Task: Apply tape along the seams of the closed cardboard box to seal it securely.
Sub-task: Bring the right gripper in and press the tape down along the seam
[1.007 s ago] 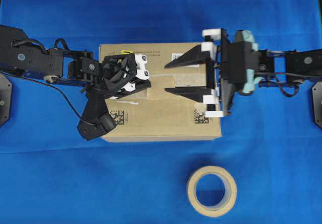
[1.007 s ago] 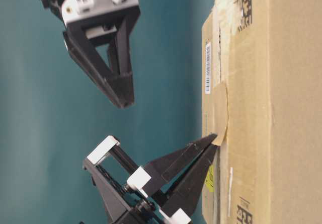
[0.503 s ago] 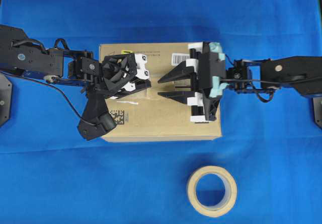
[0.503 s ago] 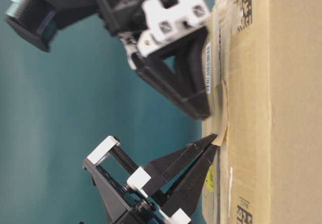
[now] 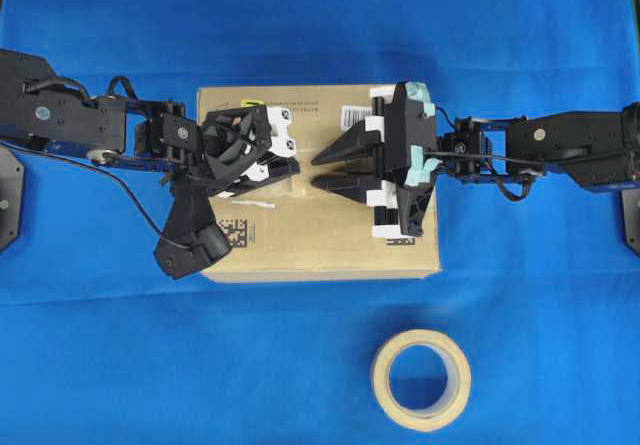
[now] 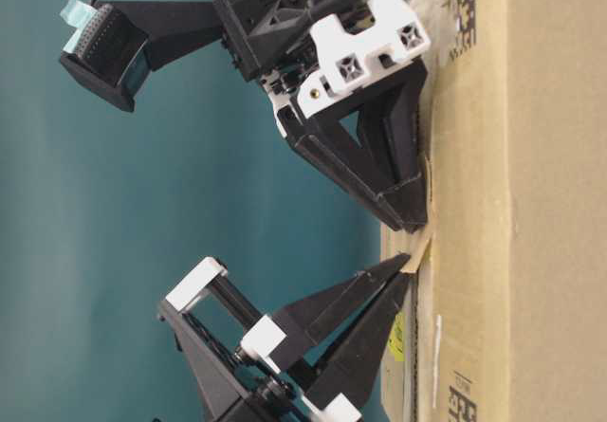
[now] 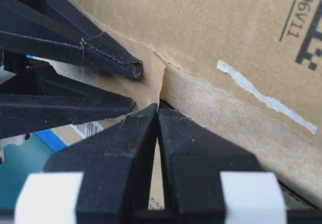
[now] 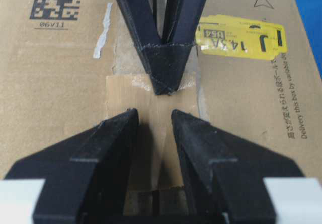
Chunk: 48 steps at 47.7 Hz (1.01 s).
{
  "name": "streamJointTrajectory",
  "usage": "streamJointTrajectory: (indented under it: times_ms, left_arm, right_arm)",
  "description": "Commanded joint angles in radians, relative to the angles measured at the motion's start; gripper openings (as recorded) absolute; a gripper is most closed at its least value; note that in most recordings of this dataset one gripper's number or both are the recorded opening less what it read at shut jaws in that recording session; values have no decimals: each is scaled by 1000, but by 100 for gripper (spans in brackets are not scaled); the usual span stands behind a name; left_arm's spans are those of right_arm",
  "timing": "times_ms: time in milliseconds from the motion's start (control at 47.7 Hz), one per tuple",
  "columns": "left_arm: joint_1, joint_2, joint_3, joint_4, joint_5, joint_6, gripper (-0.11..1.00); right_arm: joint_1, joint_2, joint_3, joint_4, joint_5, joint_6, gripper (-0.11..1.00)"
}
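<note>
The cardboard box [image 5: 320,235] lies in the middle of the blue cloth. A small tan square of tape [image 8: 121,90] sits across the seams [image 6: 413,389] near the middle of the lid. My left gripper [image 5: 296,170] is shut on the tape's lifted left edge [image 7: 151,83], with its tips down at the lid [image 6: 406,259]. My right gripper [image 5: 316,168] is open and reaches in from the right. Its two fingertips [image 8: 132,114] rest on the tape, tip to tip with the left gripper [image 8: 163,85]. The tape and both grippers hide most of the seam.
A beige tape roll [image 5: 380,377] lies flat on the cloth in front of the box. The lid carries a yellow sticker [image 8: 241,38], a white barcode label [image 5: 352,115], a black square code [image 5: 232,232] and a white scuff [image 7: 266,100].
My right gripper has swung left and come down from above the lid until its open tips meet the tape. The left gripper has kept still, shut on the tape.
</note>
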Motion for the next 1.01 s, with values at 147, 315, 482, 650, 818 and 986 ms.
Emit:
streamJointTrajectory:
  times_ms: [147, 315, 482, 650, 818, 986]
  left_arm:
    - [-2, -9, -31, -2, 15, -6, 1]
    - [2, -5, -40, 0, 15, -6, 19]
    - [11, -5, -46, 5, 15, 6, 67]
    - [11, -5, -64, 8, 57, 8, 70]
    - [12, 3, -104, 21, 160, 14, 68]
    - [11, 17, -143, 29, 239, 15, 68]
  right_arm:
    - [-6, -9, -18, 5, -6, -2, 38]
    - [-6, -9, -18, 5, -8, -2, 38]
    - [-6, -9, -18, 6, -8, -2, 38]
    - [-6, -9, -17, 5, -6, -2, 38]
    - [-6, -9, -15, 5, -3, -2, 38]
    - [-5, -9, -12, 5, -3, -2, 38]
